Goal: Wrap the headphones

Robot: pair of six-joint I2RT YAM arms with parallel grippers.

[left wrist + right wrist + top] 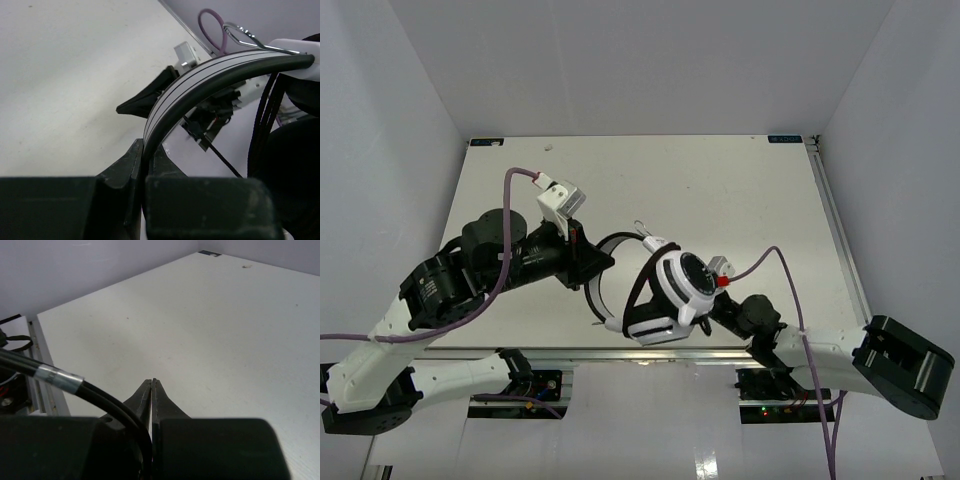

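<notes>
The headphones (685,283) hang above the table's near middle, held between my two arms. Their ear cups are white and black. My left gripper (147,150) is shut on the striped headband (200,80), which arcs up and to the right. In the top view this gripper (598,262) sits left of the ear cups. Thin dark cord strands (264,115) run down beside the cups. My right gripper (152,382) has its jaws pressed together, and the black cord (100,390) with its silver sleeve curves down into them. In the top view the ear cups hide that gripper.
Purple robot cables (515,175) loop over both arms. A thin wire clip (642,228) sticks out at the top of the headband. A metal rail (835,230) runs along the table's right edge. White walls enclose the table (720,190).
</notes>
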